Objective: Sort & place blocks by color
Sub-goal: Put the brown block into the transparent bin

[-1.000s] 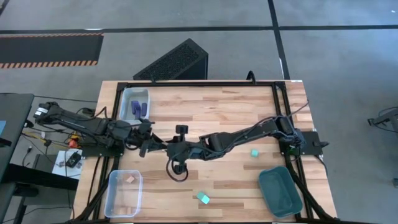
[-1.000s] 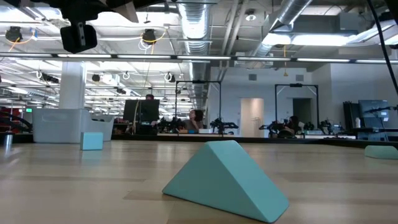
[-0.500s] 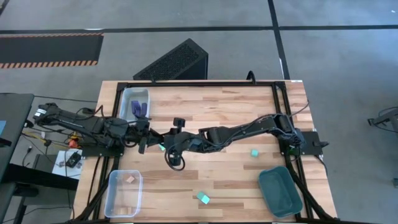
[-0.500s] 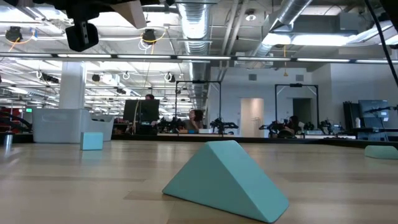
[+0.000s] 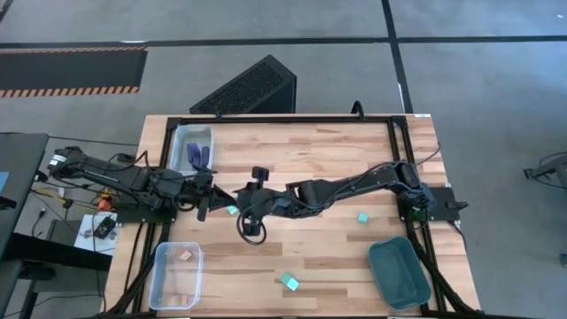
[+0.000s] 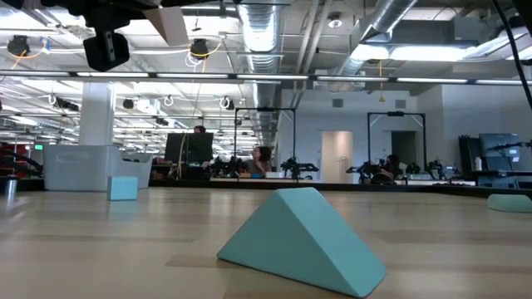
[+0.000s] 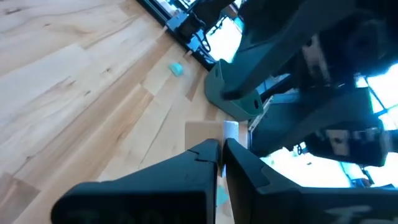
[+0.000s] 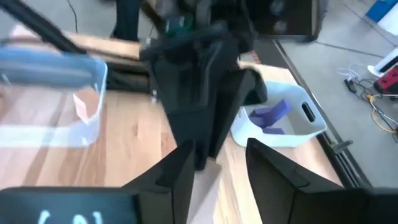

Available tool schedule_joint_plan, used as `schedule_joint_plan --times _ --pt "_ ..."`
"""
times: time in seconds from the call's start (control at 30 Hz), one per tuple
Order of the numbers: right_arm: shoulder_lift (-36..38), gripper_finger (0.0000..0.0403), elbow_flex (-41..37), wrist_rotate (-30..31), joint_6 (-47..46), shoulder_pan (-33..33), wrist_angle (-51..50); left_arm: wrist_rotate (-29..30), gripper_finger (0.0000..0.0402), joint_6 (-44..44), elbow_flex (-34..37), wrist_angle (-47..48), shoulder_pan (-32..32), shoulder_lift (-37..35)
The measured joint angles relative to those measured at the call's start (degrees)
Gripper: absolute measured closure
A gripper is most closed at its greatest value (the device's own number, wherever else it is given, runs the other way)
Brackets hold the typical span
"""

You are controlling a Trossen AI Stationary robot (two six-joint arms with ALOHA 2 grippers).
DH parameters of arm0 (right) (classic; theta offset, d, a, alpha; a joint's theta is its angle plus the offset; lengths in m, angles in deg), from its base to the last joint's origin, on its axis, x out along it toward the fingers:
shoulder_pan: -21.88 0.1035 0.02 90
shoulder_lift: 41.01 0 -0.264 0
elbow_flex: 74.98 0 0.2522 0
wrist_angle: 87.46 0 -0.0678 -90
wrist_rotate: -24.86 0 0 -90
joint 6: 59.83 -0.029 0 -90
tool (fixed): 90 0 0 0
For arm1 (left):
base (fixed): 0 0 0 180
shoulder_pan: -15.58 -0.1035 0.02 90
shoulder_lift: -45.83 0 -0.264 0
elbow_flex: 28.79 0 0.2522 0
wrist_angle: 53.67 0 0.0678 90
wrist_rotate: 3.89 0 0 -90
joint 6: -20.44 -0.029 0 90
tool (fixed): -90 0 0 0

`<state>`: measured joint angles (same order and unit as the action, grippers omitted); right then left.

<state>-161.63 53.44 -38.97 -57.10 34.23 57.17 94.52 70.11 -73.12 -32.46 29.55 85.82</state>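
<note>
Tan wooden block (image 7: 202,132), pale and flat-faced, was up off the bench (image 5: 337,151) near its left-centre, where the two arms met. In the low view only a corner of it showed under dark hardware at the frame's top. Left gripper (image 7: 221,149) had its jaws pressed together, tips right at the block. Right gripper (image 8: 219,155) had its jaws spread with the block between them, against one finger; couldn't tell if they actually pinched it, as the left arm covered the contact. In the high view the block itself was hidden under the grippers, with a small teal bit (image 5: 232,210) showing between them. Loose on the bench: a teal cube (image 5: 362,217) toward the right and a teal triangular prism (image 5: 290,282) at the front. Purple bars (image 5: 199,152) lay in the white bin (image 5: 180,137), tan pieces (image 5: 184,255) in the clear bin (image 5: 164,288). The dark teal tray (image 5: 399,273) sat front right.
</note>
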Motion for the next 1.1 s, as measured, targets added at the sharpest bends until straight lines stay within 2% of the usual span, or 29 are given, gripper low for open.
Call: schedule_joint_plan --times 0.17,0.3,0.4,0.5,0.6,0.8,0.97,1.1 --pt "1.68 0.0198 0.03 1.27 -1.75 -0.35 -0.04 -0.11 0.0401 -0.60 0.00 0.02 0.00 0.00" --pt "3.47 0.0168 -0.01 4.60 -1.84 -0.55 -0.97 -4.43 0.0400 -2.85 0.00 2.68 -0.02 -0.79" --pt "5.24 0.0159 0.00 7.32 -1.82 -0.59 -2.96 -17.52 0.0400 -9.48 0.02 7.43 0.00 -2.33" --pt "6.25 0.0159 0.02 7.44 -1.86 -0.99 -4.60 -31.81 0.0400 -9.92 0.04 13.86 0.95 -4.20" --pt "6.30 0.0161 0.02 7.42 -2.70 -1.26 -5.81 -40.09 0.0400 -8.27 0.00 19.88 4.31 -5.84" --pt "6.30 0.0163 0.02 7.40 -10.17 -1.01 -10.62 -38.65 0.0401 -4.98 0.02 29.93 16.99 -6.15" --pt "6.30 0.0163 0.00 7.40 -19.88 0.05 -17.75 -30.57 0.0393 -1.49 0.02 31.88 25.79 -3.37" --pt "6.30 0.0163 0.00 6.90 -32.07 0.99 -24.70 -25.17 0.0364 -0.61 0.02 32.06 29.40 -0.99"
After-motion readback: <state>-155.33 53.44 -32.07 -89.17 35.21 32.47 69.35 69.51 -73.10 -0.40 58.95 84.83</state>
